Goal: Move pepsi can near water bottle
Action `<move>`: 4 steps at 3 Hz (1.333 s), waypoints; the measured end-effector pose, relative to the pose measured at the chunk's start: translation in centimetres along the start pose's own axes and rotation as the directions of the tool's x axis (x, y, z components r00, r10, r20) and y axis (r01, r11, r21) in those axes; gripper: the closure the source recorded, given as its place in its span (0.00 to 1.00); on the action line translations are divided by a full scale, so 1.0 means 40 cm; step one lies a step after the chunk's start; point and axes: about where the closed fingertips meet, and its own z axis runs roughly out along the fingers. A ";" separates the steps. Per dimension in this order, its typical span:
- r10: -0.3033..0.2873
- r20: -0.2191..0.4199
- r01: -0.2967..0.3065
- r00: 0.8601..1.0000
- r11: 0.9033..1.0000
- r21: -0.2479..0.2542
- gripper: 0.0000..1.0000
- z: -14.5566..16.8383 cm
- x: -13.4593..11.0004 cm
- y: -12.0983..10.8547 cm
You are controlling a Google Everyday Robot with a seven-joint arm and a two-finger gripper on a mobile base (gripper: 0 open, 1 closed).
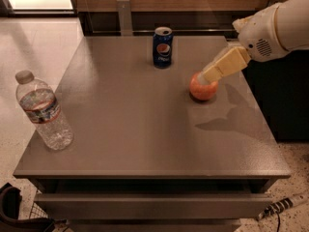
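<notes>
The dark blue pepsi can stands upright near the far edge of the grey table, about mid-width. The clear water bottle with a white cap and red-and-white label stands at the table's front left corner. My gripper reaches in from the upper right on a white arm. Its tan tip hangs above the table, overlapping the top right of the orange-red apple, to the right of the can.
The apple lies right of centre, between the can and the table's right edge. A grey post and a wooden wall stand behind the table. A dark object sits on the floor at the lower left.
</notes>
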 end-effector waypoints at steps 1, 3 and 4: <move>0.088 0.097 -0.089 0.991 0.996 0.006 0.00 0.069 -0.016 -0.014; 0.117 0.195 -0.114 0.974 0.993 -0.029 0.00 0.193 -0.072 -0.074; 0.139 0.259 -0.129 0.956 0.990 -0.053 0.00 0.288 -0.107 -0.130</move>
